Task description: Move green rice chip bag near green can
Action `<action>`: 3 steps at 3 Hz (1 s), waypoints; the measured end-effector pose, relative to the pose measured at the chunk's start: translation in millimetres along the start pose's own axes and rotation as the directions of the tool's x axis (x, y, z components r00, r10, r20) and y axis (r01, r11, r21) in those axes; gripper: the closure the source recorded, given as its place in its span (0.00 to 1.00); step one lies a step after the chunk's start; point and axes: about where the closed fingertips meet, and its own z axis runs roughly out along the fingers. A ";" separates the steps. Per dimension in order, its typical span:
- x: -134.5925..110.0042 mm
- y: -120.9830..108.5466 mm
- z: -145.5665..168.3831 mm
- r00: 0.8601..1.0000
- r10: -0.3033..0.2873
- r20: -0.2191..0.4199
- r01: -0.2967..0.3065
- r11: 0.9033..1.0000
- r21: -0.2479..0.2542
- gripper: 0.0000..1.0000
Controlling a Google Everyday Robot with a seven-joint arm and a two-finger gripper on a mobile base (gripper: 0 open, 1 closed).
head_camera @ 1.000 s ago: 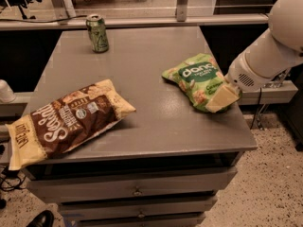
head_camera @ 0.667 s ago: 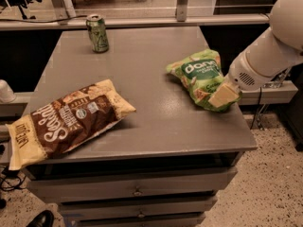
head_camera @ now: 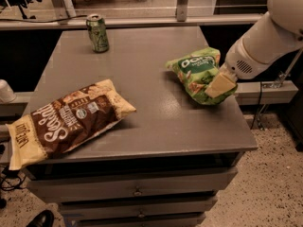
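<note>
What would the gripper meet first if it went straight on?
The gripper points down-left into the crinkly bright-green rice chip bag it grips; beyond that, probably the flat grey tabletop, though depth is unclear.

Lab: drawer cabinet, robot fingers at its right edge

- The gripper, at the right side of the table, is pinching the green rice chip bag and covering its right end; one finger is hiding behind the bag.
- The arm is running off past the upper right edge.
- The green can is showing markings too small to read.
</note>
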 end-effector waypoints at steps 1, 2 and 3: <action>-37.0 -13.9 -10.1 0.998 -0.050 0.032 0.049 0.998 0.030 1.00; -81.8 -31.3 -27.5 0.993 -0.088 0.079 0.079 0.990 0.115 1.00; -81.8 -31.3 -27.5 0.993 -0.088 0.079 0.079 0.990 0.115 1.00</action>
